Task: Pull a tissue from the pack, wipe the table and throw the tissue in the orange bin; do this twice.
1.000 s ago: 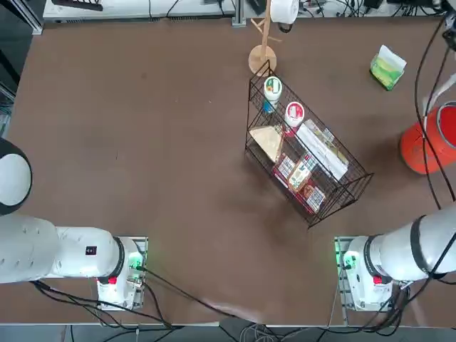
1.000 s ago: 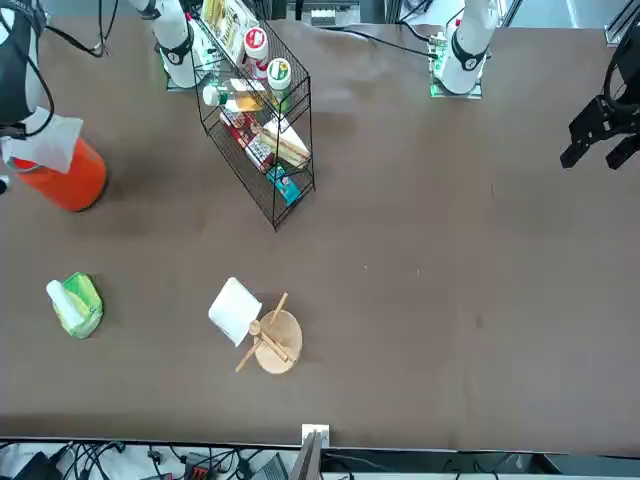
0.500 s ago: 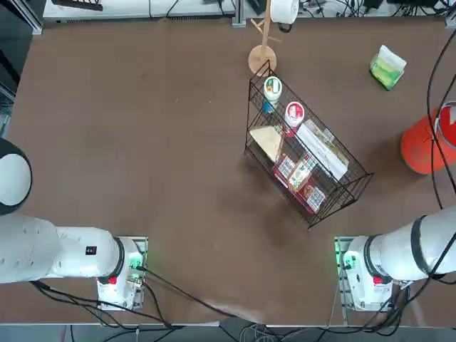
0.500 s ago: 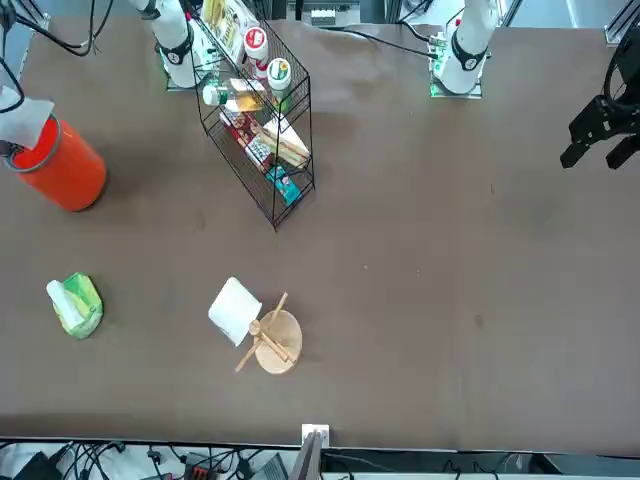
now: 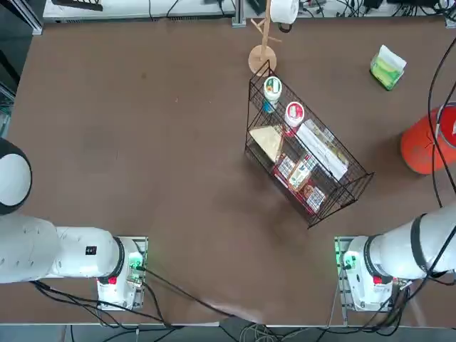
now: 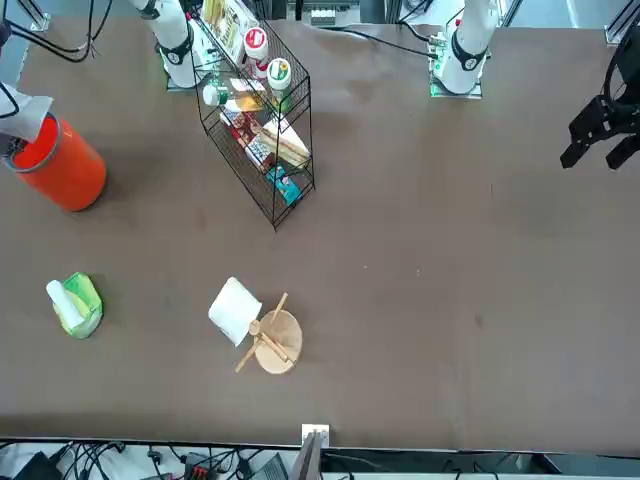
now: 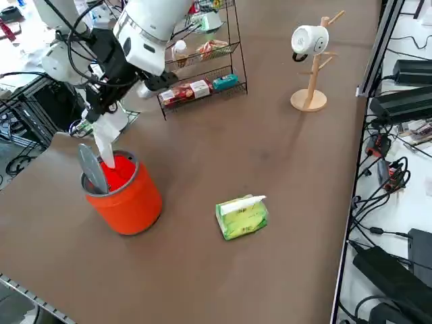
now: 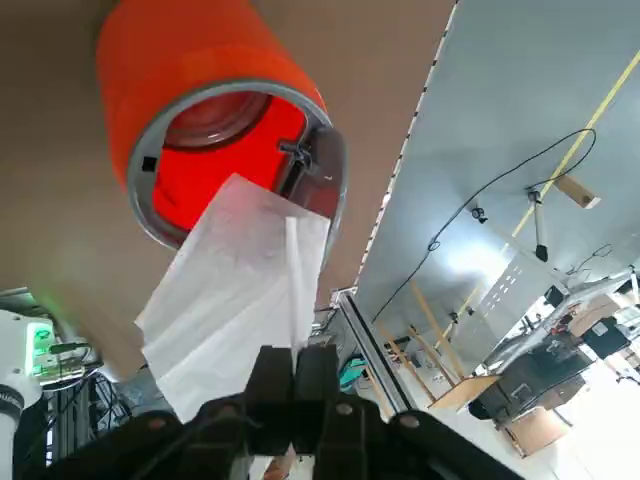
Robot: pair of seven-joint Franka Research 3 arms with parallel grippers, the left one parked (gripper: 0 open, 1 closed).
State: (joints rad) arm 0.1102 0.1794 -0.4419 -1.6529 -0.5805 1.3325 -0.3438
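Right gripper is clamped on a white tissue, fingers pinched together on one edge of the sheet; the rest fans out loose and creased toward the mouth of the orange bin. From the right side, the gripper hangs just above the bin, and the tissue's lower tip dips inside the rim, next to a grey flap standing in the opening. Judgement: the tissue is very light, limp and easily torn, so a pinch at one edge is enough; once let go it should drop almost straight, but it may cling to a finger pad or drape over the rim or flap instead of falling clear. The bin looks like thin, stiff plastic and probably light, so a nudge could shift it. Further out on the table, well apart from the bin, lies the pack, green with a white tuft sticking up at its top. Judgement: the pack is soft and light; take the tuft alone and pull gently, since the whole pack may lift or slide along. Beyond these stand the black wire basket rack and a wooden stand carrying the white mug.
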